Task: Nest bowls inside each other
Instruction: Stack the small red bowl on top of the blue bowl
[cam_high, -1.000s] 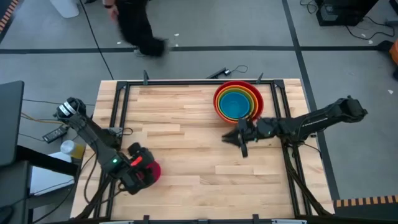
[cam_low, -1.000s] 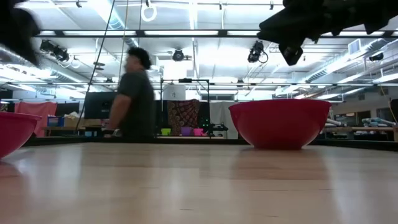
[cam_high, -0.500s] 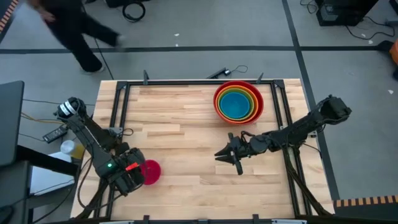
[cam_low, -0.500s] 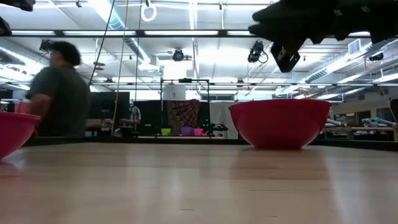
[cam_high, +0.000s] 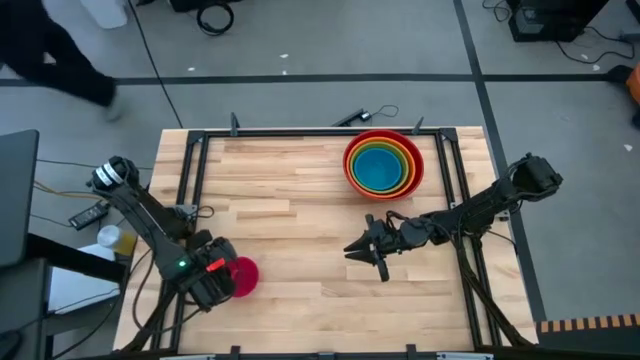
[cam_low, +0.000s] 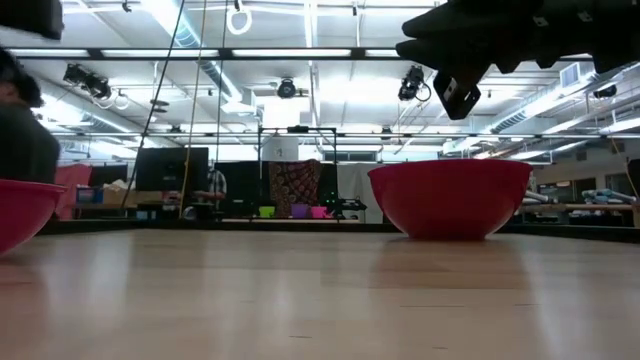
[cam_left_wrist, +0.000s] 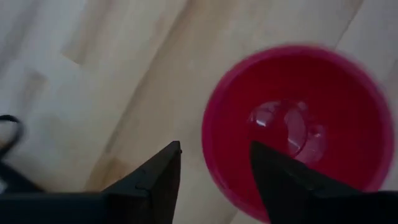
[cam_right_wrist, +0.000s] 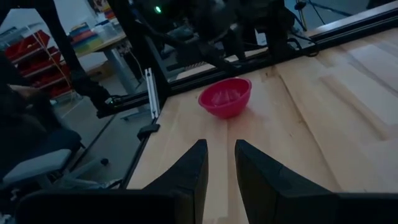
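Note:
A small pink bowl (cam_high: 243, 276) rests upright on its base on the wooden table near the near left corner. My left gripper (cam_left_wrist: 214, 155) hangs over it, open and pointing down. The bowl's rim (cam_left_wrist: 206, 146) lies under the gap, with one finger over the inside and one over the table. A stack of nested bowls (cam_high: 383, 163), red outside and blue innermost, stands at the far right. My right gripper (cam_high: 365, 250) hovers over the table's middle, narrowly open and holding nothing. It points toward the pink bowl (cam_right_wrist: 225, 96).
A black metal frame (cam_high: 300, 132) runs along the table's far edge and sides. In the low view the red stack (cam_low: 450, 195) stands at the right and the pink bowl (cam_low: 20, 212) at the left edge. Bare wood (cam_high: 300, 210) lies between them. A person walks beyond the far left corner.
My right gripper has swung from beside the stack toward the table's near edge and a little left, sinking, and then stayed still. My left gripper has shifted slightly toward the near left corner and down, uncovering more of the pink bowl. The person has walked off to the left.

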